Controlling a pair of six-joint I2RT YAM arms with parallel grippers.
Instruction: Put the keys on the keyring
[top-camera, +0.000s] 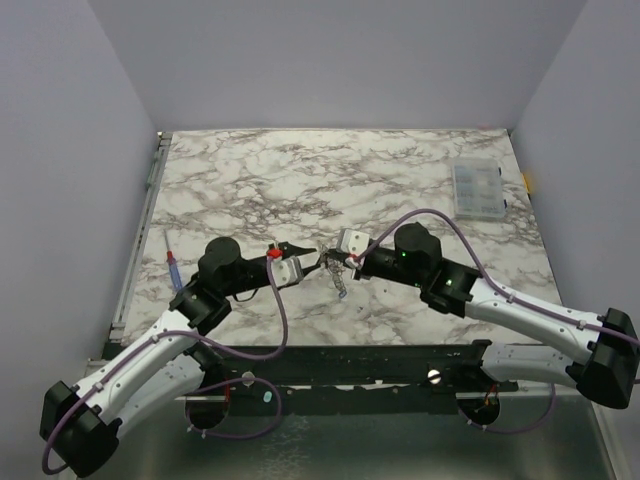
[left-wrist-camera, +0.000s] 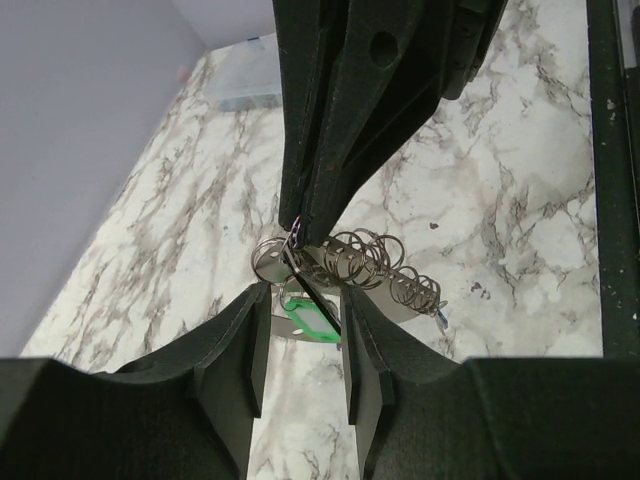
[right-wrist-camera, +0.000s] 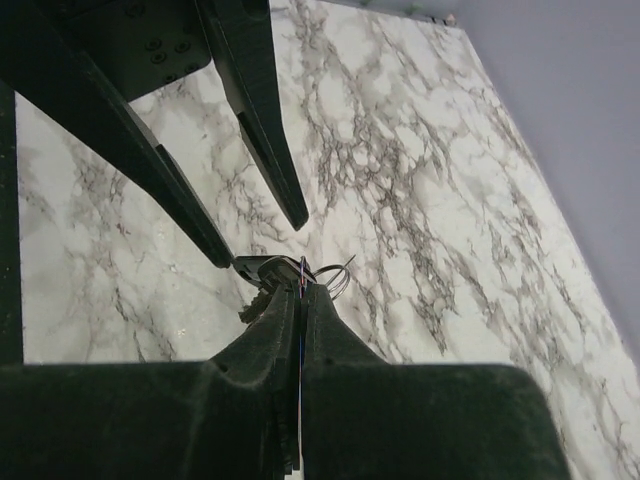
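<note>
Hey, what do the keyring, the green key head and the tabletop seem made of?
The keyring looks like thin silvery metal wire, glinting coils. The green key head is likely plastic: flat, uniform colour. The tabletop is marble-look, grey veins on white; stone or laminate, can't tell.

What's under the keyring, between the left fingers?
The head of the green key, between the open left fingers. Its upper end is hidden by the keyring in the right fingers.
</note>
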